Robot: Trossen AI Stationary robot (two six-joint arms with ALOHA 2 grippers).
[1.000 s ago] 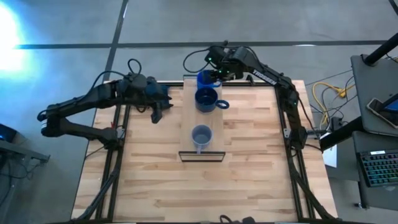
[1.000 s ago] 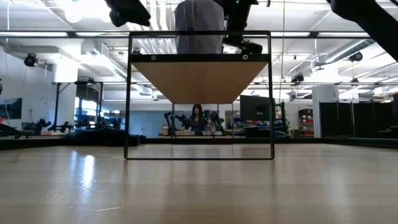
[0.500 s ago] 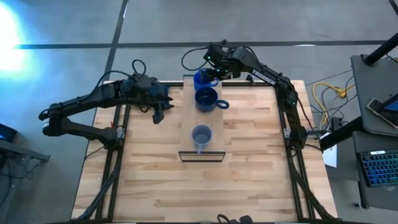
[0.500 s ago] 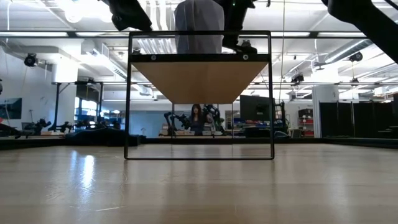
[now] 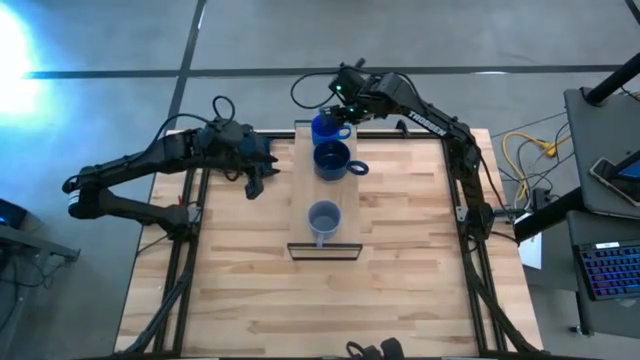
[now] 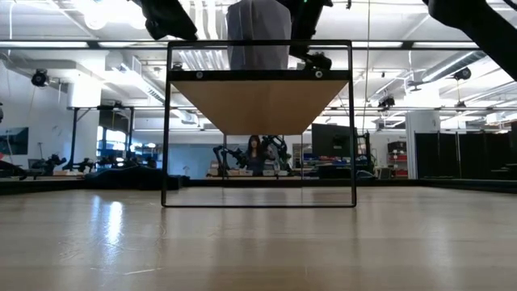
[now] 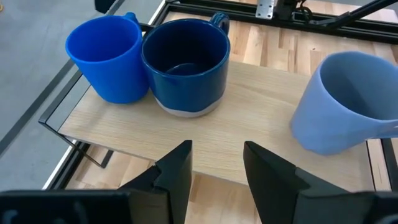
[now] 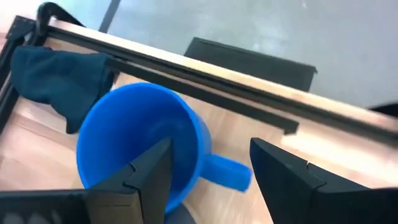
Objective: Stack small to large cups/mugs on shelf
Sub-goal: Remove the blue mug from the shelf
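Three mugs stand on their bases in a row on the shelf, a long narrow light-wood board. The bright blue mug is at the far end, the dark navy mug touches it, and the small grey-blue mug stands nearer. My right gripper is open just above the bright blue mug. One finger is over the mug's mouth, the other is past the handle. My left gripper is open left of the shelf, level with the navy mug. My right gripper comes down at the bright blue mug at a slant from the far side. One finger overlaps the wall beside the handle. I cannot tell whether it touches the mug. The mug stands upright on the shelf.
A dark blue cloth lies on the table's far left part, beside the shelf. The shelf's dark metal frame stands at its near end and raises the board above the butcher-block tabletop. Cables and a keyboard are off to the right.
My right gripper has tipped and rolled a little above the bright blue mug, with its fingers still wide apart. The bright blue mug has shifted a little to the left; the other two mugs stand where they were.
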